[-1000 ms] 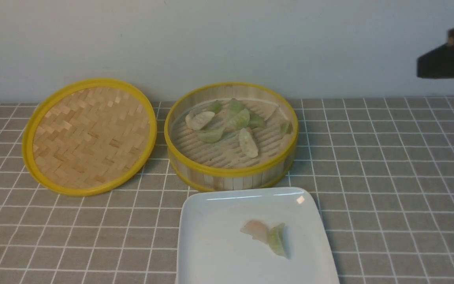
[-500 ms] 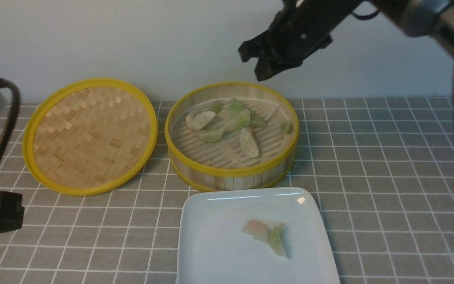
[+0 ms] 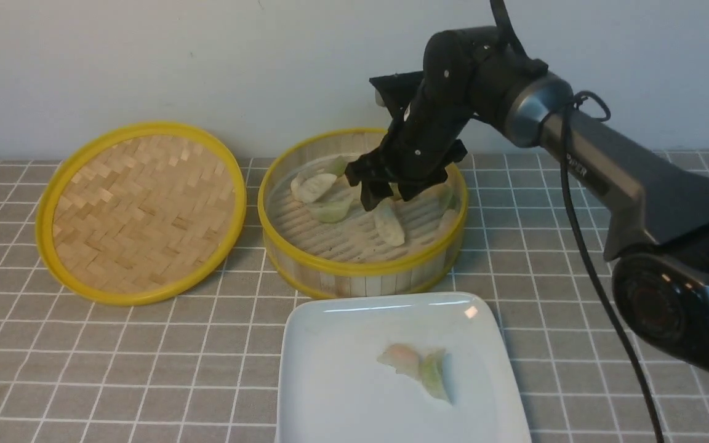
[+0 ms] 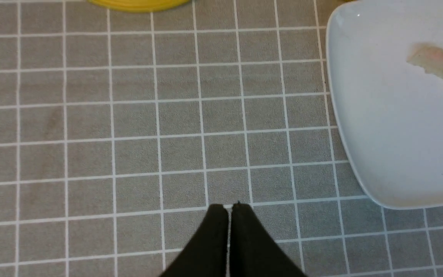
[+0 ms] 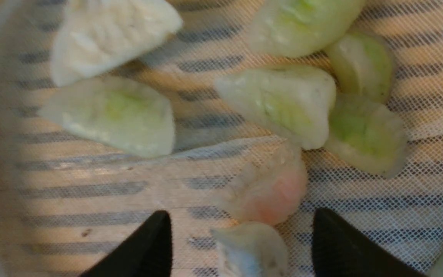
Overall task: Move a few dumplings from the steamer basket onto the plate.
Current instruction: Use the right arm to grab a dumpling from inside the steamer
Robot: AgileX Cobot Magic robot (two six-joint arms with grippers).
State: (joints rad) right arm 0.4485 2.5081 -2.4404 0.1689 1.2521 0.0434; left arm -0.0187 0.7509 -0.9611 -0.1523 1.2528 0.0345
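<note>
Dumplings, small pleated translucent crescents, lie in the round bamboo steamer basket with yellow rims [image 3: 360, 269], under the right pincer [image 5: 240, 238], spread apart and empty. A whitish one [image 5: 254, 250] lies against a pinkish one [image 5: 271, 192], so closing might drag both. Two more sit on the one glossy white plate [image 3: 354, 400]. The left pincer [image 4: 230, 211] is closed.

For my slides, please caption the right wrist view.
Open right gripper over whitish, green and pinkish dumplings in the steamer basket.
</note>
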